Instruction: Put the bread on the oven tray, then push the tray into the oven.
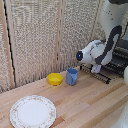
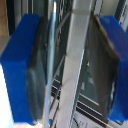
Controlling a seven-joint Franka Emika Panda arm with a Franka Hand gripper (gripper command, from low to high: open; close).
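Gripper (image 2: 70, 65): my two blue-tipped fingers (image 2: 20, 65) stand on both sides of a silvery metal bar of the oven pan, close around it; if the pads really press it, I cannot tell.
Oven pan (image 1: 102, 74): a dark wire tray, at 3 o'clock in the exterior view, sticking out from the oven.
Oven (image 1: 121, 55): at the 3 o'clock edge, behind my arm.
Bread: I cannot see it.
Desk (image 1: 85, 102): light wood; a blue cup (image 1: 72, 76) near the middle, a yellow bowl (image 1: 55, 78) just beside it at its 9 o'clock, a white plate (image 1: 33, 111) at 7 o'clock.
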